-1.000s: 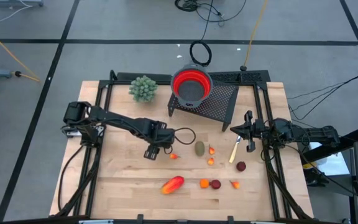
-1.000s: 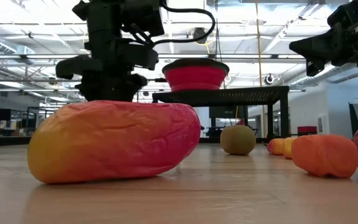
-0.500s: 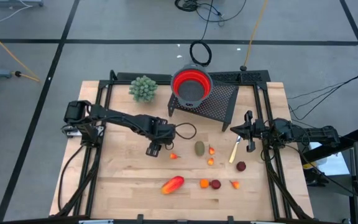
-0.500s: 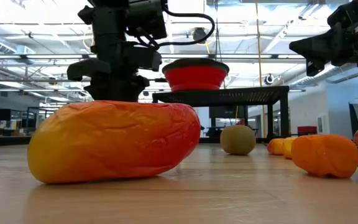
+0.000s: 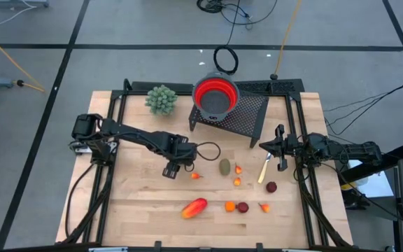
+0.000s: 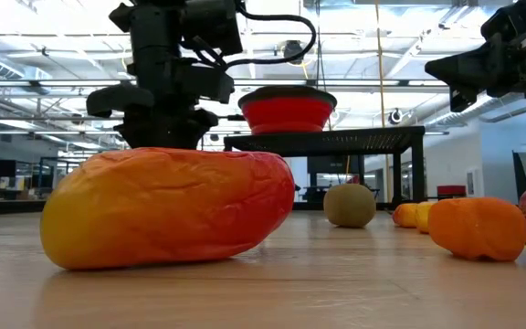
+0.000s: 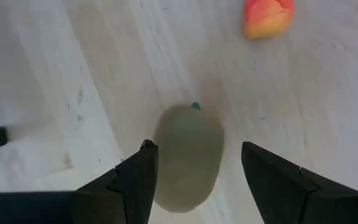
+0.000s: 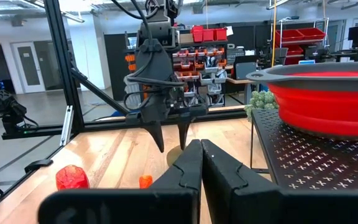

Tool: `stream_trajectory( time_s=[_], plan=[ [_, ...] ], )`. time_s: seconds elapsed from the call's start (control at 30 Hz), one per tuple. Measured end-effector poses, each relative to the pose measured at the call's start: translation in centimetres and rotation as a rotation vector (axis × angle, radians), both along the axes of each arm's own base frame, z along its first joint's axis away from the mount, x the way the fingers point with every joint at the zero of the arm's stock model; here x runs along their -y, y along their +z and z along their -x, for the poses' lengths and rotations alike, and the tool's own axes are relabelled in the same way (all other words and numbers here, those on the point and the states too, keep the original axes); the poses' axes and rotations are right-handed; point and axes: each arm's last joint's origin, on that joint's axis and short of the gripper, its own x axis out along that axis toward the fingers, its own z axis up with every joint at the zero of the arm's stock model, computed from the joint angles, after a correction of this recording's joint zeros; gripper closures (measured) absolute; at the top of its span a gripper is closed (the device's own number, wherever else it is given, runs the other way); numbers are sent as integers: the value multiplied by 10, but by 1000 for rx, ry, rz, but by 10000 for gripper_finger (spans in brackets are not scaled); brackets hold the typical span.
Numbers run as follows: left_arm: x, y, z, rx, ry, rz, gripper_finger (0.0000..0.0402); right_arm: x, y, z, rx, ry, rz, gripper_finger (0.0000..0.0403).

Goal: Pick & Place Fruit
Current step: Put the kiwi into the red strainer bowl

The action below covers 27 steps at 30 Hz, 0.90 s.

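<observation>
The left arm reaches from the wooden bench's [image 5: 138, 210] left edge toward its middle, wrist bent down. The left gripper [image 7: 194, 171] hangs with fingers partly open, empty, straddling an olive-brown oval toy fruit [image 7: 188, 155] on the boards. The right gripper [image 8: 201, 163], fingers pressed together, waits near the right edge.

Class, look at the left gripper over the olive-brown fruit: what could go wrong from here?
1. The left gripper is open astride the oval fruit, which lies closer to one finger; closing could push it sideways, or it may roll free.
2. A small orange piece lies nearby and might get knocked.
3. The red bowl sits raised on a black rack, so a low carry could hit it.
The right gripper waits shut at the right.
</observation>
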Motion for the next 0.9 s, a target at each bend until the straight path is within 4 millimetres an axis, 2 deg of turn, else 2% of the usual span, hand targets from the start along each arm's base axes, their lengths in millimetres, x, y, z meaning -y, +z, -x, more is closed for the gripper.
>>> stream_trajectory(
  time_s=[0.27, 0.7, 0.8, 0.9],
  plan=[
    [0, 0, 0, 2, 89, 30, 170, 0, 0, 0, 0, 0, 0, 403],
    [0, -1, 2, -22, 83, 54, 169, 0, 0, 0, 0, 0, 0, 403],
    [1, -1, 2, -22, 76, 68, 159, 0, 0, 0, 0, 0, 0, 403],
    [1, -1, 2, -23, 76, 68, 131, 0, 0, 0, 0, 0, 0, 403]
  ],
)
